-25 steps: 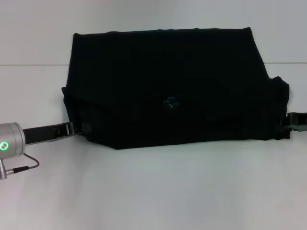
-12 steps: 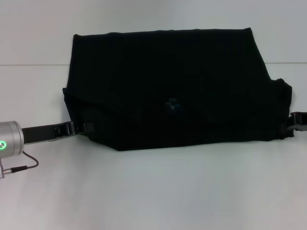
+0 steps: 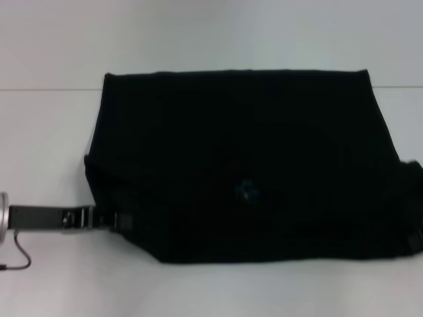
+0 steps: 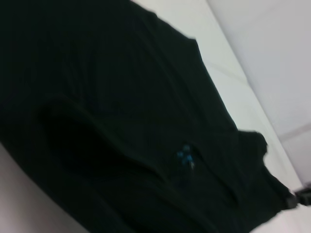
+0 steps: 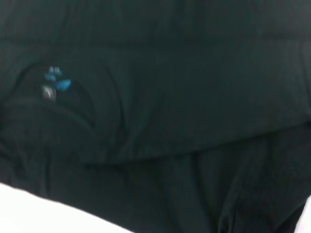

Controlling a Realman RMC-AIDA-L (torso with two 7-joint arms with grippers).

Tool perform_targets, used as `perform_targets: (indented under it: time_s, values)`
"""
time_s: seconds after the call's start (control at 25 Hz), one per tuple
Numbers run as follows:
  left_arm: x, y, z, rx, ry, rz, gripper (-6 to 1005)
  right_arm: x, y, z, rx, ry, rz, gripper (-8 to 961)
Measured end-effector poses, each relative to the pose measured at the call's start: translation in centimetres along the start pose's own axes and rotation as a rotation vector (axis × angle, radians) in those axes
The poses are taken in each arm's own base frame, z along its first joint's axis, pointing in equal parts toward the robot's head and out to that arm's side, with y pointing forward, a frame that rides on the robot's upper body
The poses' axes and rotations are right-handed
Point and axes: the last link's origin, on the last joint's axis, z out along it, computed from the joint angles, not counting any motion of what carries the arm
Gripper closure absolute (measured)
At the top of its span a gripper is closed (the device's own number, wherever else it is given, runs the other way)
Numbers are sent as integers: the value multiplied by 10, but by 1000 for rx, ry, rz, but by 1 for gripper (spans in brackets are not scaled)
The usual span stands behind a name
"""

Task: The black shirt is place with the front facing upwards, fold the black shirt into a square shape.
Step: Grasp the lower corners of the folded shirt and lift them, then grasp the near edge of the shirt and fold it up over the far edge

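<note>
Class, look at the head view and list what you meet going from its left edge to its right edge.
Left gripper at the shirt's left edge → the black shirt → small blue neck label near its middle → the shirt's bunched right end at the picture's edge.

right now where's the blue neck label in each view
Head view: blue neck label on the black shirt, near its front edge, centre.
Left wrist view: label mid-cloth, beside a fold.
Right wrist view: label by the curved neckline.
Shared landmark: the label itself.
</note>
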Motion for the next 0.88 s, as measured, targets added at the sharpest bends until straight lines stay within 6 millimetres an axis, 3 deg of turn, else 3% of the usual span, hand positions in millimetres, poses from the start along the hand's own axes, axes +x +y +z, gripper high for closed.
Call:
perform_targets:
  time_s: [0.24, 0.56, 0.72, 0.88]
  values:
    - [-25, 10, -13, -81, -152, -79, 959, 35, 2, 8, -57, 160, -37, 873]
    - [-53, 19, -23, -113, -385, -137, 959, 65, 6, 16, -118, 285, -81, 873]
    - [-54, 20, -22, -109, -413, -131, 959, 69, 5, 19, -131, 286, -99, 873]
    - [-39, 27, -17, -159, -349, -96, 959, 65, 8, 17, -186, 210, -98, 873]
